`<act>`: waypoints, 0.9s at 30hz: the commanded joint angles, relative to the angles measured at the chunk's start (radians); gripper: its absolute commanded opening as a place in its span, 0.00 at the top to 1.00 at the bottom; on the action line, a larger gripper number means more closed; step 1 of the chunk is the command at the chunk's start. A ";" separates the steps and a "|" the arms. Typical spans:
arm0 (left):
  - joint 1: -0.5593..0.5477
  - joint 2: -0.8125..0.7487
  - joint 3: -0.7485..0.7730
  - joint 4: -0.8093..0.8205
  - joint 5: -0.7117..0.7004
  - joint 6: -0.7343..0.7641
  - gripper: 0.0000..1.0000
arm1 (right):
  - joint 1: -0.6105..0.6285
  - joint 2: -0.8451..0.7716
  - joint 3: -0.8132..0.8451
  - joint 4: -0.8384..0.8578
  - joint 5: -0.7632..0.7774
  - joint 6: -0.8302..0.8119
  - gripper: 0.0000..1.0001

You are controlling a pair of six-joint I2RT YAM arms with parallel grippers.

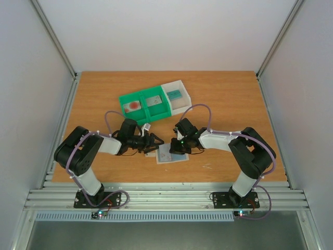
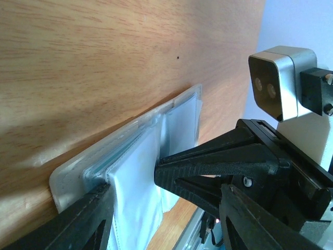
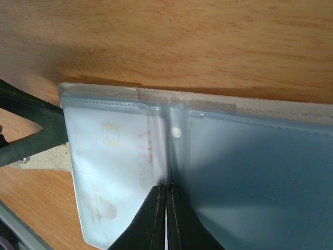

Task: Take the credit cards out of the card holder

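slippage looms: the card holder (image 3: 119, 156), pinned only beneath the shut right gripper (image 3: 166, 190), may drag with the half-open left gripper (image 2: 132, 182).

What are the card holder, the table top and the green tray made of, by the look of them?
The card holder looks like soft clear plastic: cloudy, glossy pockets with welded seams, and a card showing through. The table top looks like wood or wood-look laminate: orange-brown grain, smooth. The green tray seems to be hard plastic: one even colour, thin walls, a slight sheen.
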 commanded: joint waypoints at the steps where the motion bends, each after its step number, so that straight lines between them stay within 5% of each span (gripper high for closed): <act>1: -0.022 -0.007 -0.009 -0.026 -0.008 0.042 0.43 | 0.012 0.049 -0.040 -0.051 0.073 0.009 0.98; 16: -0.077 -0.096 0.029 -0.279 -0.104 0.142 0.41 | 0.013 0.041 -0.051 -0.041 0.071 0.013 0.98; 27: -0.093 -0.078 0.070 -0.255 -0.090 0.120 0.42 | 0.012 0.039 -0.061 -0.014 0.050 0.019 0.98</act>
